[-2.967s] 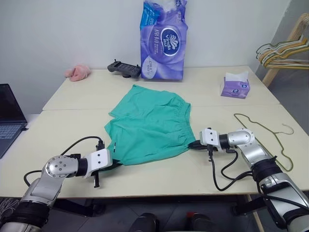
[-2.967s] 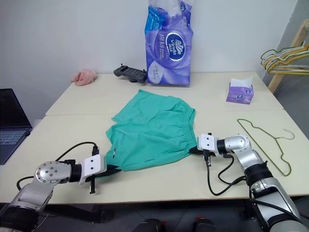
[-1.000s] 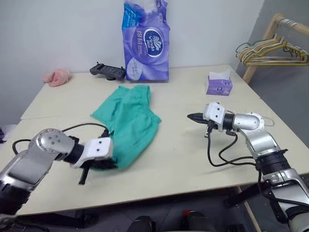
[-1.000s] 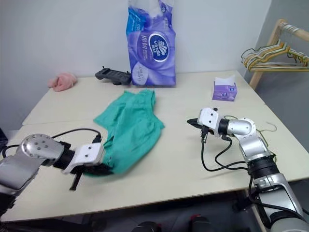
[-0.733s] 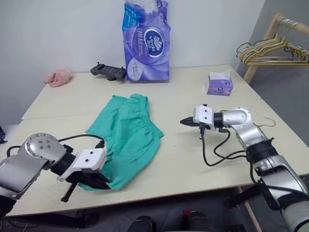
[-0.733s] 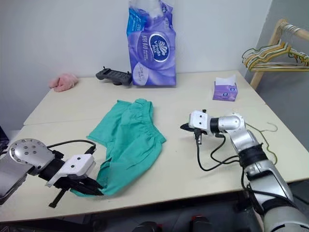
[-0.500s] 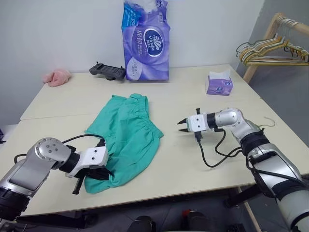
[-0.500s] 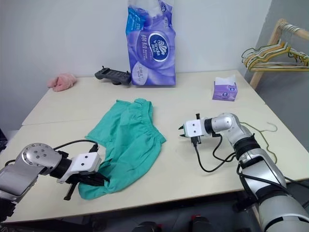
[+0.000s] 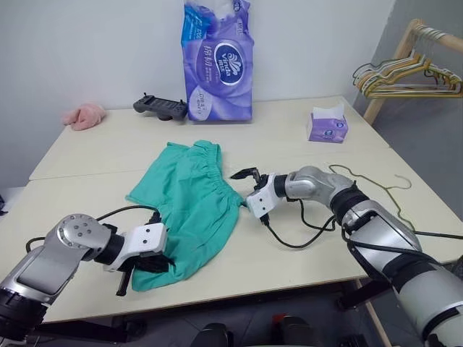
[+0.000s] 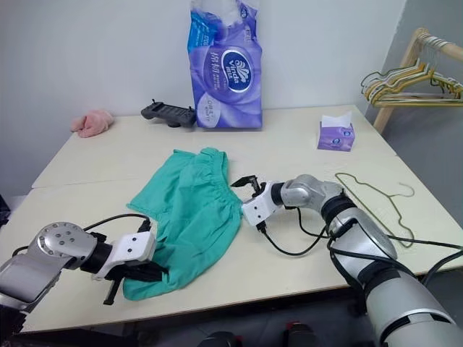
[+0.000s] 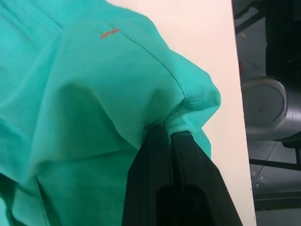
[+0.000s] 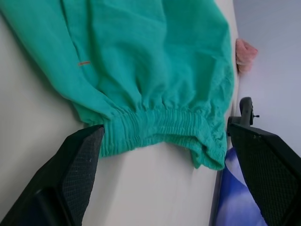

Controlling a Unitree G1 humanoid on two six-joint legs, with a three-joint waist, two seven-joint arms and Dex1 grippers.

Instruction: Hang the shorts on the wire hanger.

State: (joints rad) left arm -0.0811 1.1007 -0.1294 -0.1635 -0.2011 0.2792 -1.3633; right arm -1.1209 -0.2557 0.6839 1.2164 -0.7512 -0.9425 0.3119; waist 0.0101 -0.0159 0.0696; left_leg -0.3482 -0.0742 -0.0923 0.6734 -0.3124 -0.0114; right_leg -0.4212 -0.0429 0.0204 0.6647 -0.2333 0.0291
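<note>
Left gripper [image 9: 160, 262] pinched tight on the near hem of the shorts [image 9: 189, 202], cloth bunched between the black fingers [image 11: 174, 183] and puckered into a fold just past the tips. Low at the near left of the table [image 9: 304, 238], forearm lying close to the surface, a black cable looping out beside it.

Right gripper [image 10: 244, 189] spread wide, holding nothing, one finger raised over the gathered waistband, the other low beside the right edge of the cloth. Seen along the wrist, both black fingers [image 12: 75, 169] stand far apart with the elastic waistband lying between them on the tabletop; no contact with the cloth can be made out. A black cable trails from that wrist in a loop across the table.

Shorts spread flat in the middle of the table, narrow end toward the far side, broad end toward the near left, where the left grip lifts a corner. A small red stitch shows near one seam.

Wire hanger [image 10: 372, 195] flat on the table to the right, well apart from the shorts, hook toward the right edge.

Farther off: a tall purple tissue pack [image 9: 219, 61] upright at the far edge against the white wall, a black controller [image 9: 159, 106] to its left, a pink fuzzy cloth [image 9: 84, 114] at the far left corner, a small purple tissue box [image 9: 327, 126] at the far right. Beyond the table's right end, a wooden rack with a bunch of hangers [image 9: 405, 76].
</note>
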